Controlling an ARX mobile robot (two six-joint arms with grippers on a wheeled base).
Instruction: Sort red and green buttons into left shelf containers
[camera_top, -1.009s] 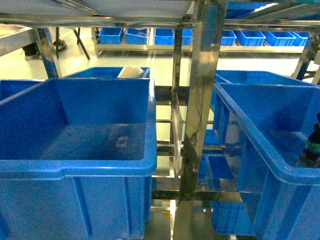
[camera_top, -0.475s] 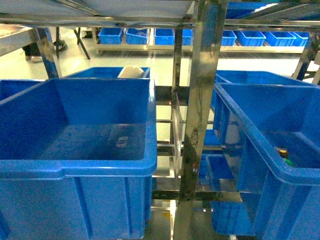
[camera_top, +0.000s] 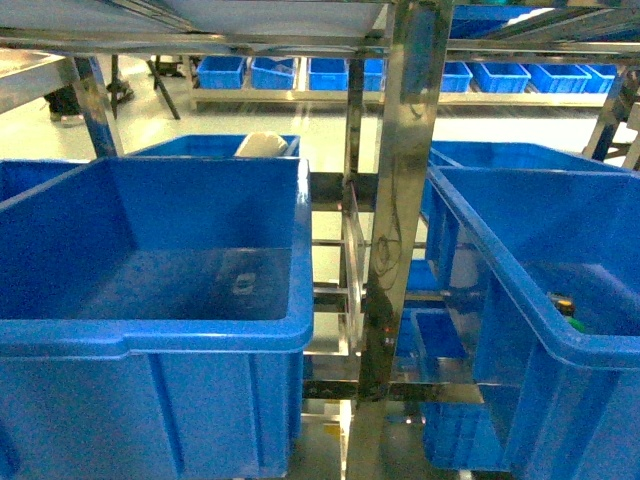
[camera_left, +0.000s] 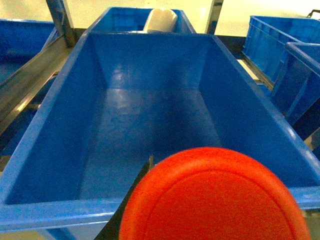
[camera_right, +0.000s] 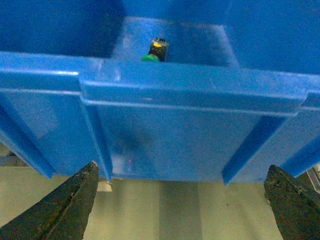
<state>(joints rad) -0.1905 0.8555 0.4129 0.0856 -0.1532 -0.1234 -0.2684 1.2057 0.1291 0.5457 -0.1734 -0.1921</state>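
Green push-button (camera_right: 154, 51) now lies in the deep blue plastic bin (camera_right: 200, 90); my right pincer (camera_right: 180, 200), withdrawn, gapes empty; left pincer's grip on red-capped button (camera_left: 215, 197) I cannot tell.

This is a warehouse or factory storeroom. Steel racking (camera_top: 405, 190) with polished uprights carries deep blue plastic bins (camera_top: 150, 330) side by side on its shelves, and more bins (camera_left: 280, 45) sit on neighbouring racks. Across a glossy pale floor (camera_top: 300, 125), a far rack holds a long row of smaller blue trays (camera_top: 330, 72). In the right wrist view, a bin's ribbed wall (camera_right: 165, 135) fills the frame just beyond the open fingers (camera_right: 65, 207).
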